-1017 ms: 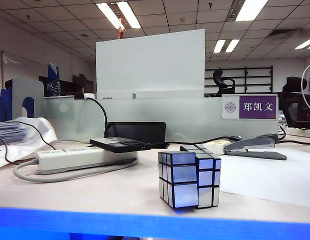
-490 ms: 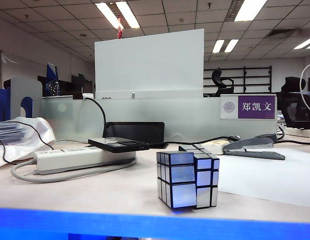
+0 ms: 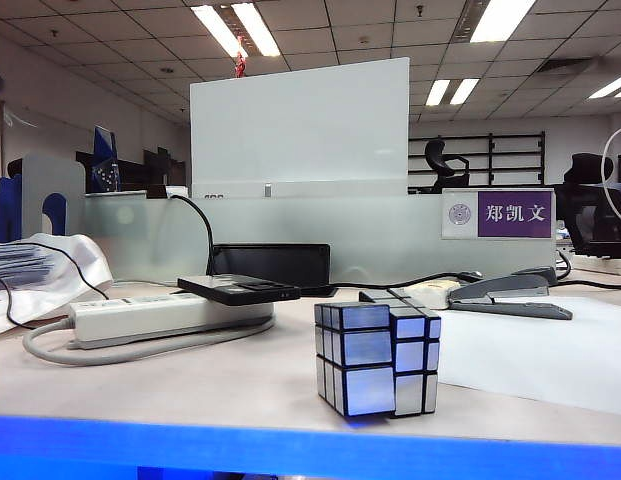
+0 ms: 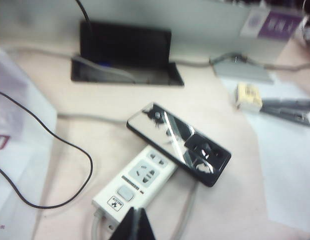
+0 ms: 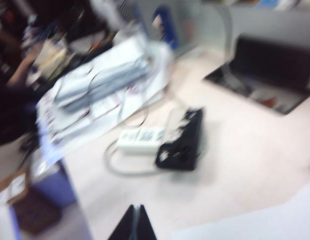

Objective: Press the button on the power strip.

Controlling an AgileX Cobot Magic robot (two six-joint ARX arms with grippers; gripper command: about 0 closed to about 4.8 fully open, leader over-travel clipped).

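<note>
Left claw (image 4: 134, 223), tips pressed together, hovered high and well away from power strip (image 4: 137, 182) button (image 4: 126, 193); right claw (image 5: 134, 223), also closed, sat farther off.

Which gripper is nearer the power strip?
Left. The left gripper, jaws shut, hangs high and well away from the power strip; the right gripper, also shut, is farther from it.

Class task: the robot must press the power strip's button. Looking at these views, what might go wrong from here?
1. A flat black device lies across the power strip, beside its button; a slightly off press may hit it.
2. The left gripper, fingers together, hangs high and back from the strip; pressing near the button end's edge could tip or slide the strip.
3. The right gripper view is blurred, so aiming from it seems unreliable.
</note>
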